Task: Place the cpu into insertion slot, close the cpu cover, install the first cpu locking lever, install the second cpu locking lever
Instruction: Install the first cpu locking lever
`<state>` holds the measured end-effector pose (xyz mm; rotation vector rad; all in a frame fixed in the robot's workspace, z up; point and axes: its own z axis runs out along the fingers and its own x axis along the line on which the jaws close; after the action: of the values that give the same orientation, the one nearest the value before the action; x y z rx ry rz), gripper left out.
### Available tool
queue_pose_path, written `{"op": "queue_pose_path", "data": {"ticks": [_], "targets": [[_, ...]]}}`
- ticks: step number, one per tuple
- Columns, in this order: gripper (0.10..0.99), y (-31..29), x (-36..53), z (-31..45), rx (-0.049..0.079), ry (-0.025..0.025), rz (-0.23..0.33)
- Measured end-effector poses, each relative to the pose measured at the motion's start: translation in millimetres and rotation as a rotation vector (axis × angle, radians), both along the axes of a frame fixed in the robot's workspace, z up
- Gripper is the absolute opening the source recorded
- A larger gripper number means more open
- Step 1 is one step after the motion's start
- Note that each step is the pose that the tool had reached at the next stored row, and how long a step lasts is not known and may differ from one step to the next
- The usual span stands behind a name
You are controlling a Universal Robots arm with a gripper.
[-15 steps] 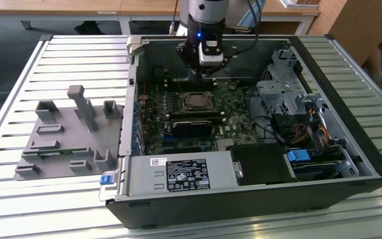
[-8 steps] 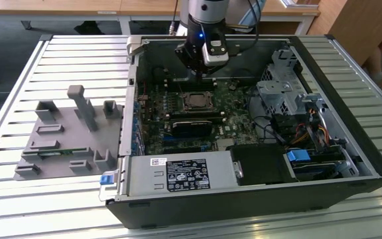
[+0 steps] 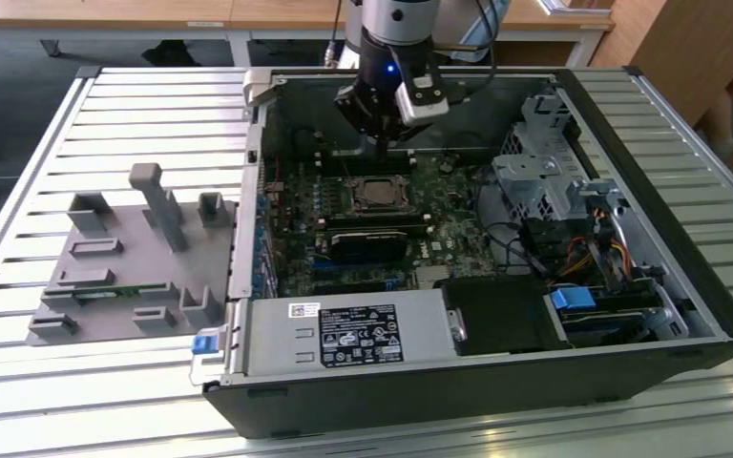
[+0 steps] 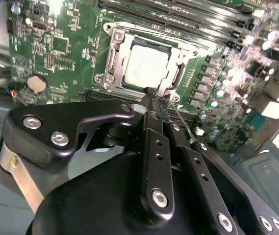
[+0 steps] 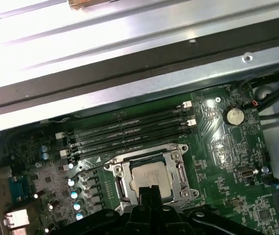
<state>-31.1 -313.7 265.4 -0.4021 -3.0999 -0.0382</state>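
Landmark: the insertion slot (image 4: 144,66) sat on the green motherboard (image 4: 56,54), beside the long memory slots (image 5: 129,129).
Fixture tray: a grey fixture tray (image 3: 125,262) lay on the slatted tabletop (image 3: 35,382), well apart from the slot, toward the exterior view's left.
Cpu: the cpu (image 4: 146,66) lay flat inside the slot — its silver face showed through the window of the cpu cover (image 4: 124,41), which looked folded down around it.
Hand: the hand (image 4: 155,95) hung just above the slot's edge, fingertips (image 4: 151,93) pressed together and holding nothing that could be seen.
Step in hand: seating and cover looked done — I judged the locking levers to be the work at hand.
Next move calls for: a narrow, well-aimed contact at the slot's rim, clear of the chip's face.
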Motion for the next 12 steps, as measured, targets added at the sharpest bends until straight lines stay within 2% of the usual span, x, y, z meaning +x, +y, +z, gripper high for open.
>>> {"op": "queue_pose_path", "data": {"ticks": [12], "targets": [[0.114,0.0,0.1,-0.1,0.000,0.0000,0.117]]}}
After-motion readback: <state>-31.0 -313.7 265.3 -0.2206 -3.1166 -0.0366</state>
